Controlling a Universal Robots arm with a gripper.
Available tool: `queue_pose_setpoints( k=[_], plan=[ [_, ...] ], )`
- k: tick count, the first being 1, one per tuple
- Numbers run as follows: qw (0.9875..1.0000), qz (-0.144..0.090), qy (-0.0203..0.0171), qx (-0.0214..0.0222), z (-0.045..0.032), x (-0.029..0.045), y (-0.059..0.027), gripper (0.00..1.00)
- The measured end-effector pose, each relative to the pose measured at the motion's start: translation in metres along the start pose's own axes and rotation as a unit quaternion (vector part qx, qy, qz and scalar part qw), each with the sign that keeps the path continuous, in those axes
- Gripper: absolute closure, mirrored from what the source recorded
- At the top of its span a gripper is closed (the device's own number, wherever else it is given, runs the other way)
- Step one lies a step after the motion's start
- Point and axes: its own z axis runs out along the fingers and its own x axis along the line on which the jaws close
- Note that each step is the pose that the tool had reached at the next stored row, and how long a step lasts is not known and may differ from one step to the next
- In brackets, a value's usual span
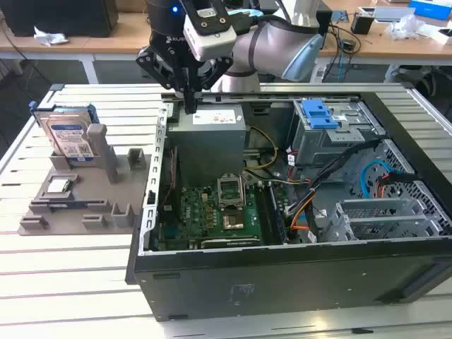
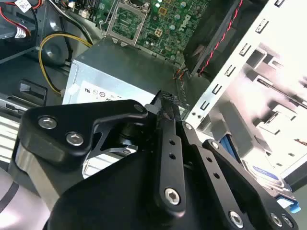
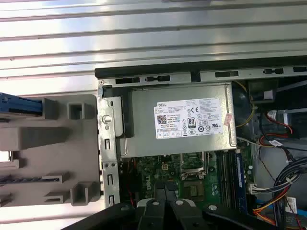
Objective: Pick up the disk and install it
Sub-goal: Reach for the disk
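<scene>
Bright, even light glares off the slatted table while the case interior lies shadowed.

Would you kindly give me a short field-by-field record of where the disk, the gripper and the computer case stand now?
disk: propped in the grey holder, outside the case, on the exterior view's left
gripper: shut, empty, over the power supply box
case: open, motherboard exposed
progress: disk not yet picked up
</scene>
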Motion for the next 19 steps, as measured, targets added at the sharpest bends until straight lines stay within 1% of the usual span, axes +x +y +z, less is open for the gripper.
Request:
queue_pose_setpoints(
  k=[7, 9, 11, 12, 13, 15, 18, 19],
  plan=[
    [1.0, 0.0, 0.0, 0.0, 0.0, 0.0003, 0.0, 0.89],
    [1.0, 0.0, 0.0, 0.0, -0.0001, 0.003, -0.0002, 0.89],
    [1.0, 0.0, -0.0003, 0.0, -0.0004, 0.0135, -0.001, 0.89],
    [1.0, 0.0, -0.0008, -0.0001, -0.0007, 0.0267, -0.002, 0.89],
    [1.0, 0.0, -0.0009, -0.0001, -0.0009, 0.0322, -0.0024, 0.89],
    [1.0, 0.0, -0.001, 0.0, -0.001, 0.0376, -0.0028, 0.89],
    [1.0, 0.0, -0.001, -0.0001, -0.0013, 0.0481, -0.0036, 0.89],
    [1.0, 0.0, -0.0011, -0.0001, -0.0013, 0.0498, -0.0037, 0.89]
  ],
)
